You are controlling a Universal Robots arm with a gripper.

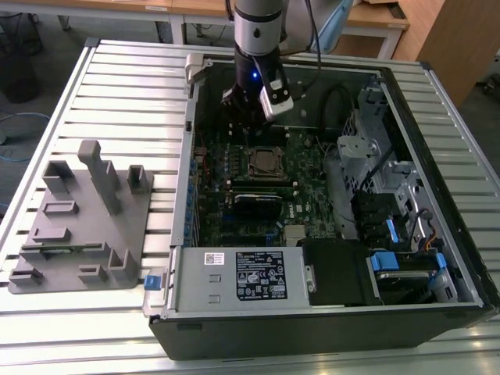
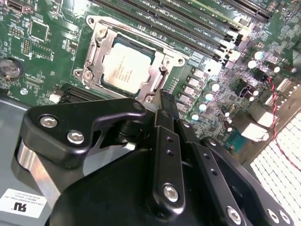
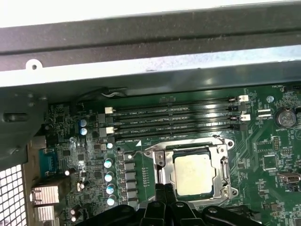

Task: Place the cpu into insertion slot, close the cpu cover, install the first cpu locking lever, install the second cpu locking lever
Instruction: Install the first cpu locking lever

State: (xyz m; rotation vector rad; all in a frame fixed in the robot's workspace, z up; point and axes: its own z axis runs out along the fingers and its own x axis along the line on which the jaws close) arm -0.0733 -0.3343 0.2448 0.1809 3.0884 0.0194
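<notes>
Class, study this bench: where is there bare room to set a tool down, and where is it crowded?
Bare slatted table lies beyond the grey fixture tray, up to the far edge, and before it at the near edge. Crowded: inside the computer case, where the arm hangs near the cpu.

We see a silver table (image 1: 117, 86) of ribbed metal slats. Directly on it lies a large black open computer case (image 1: 312, 332), set on its side. It covers the middle and the exterior view's right, close to the table's near edge. A flat grey plastic fixture plate with upright blocks (image 1: 86, 226) lies toward the exterior view's left edge, just beside the case.
</notes>
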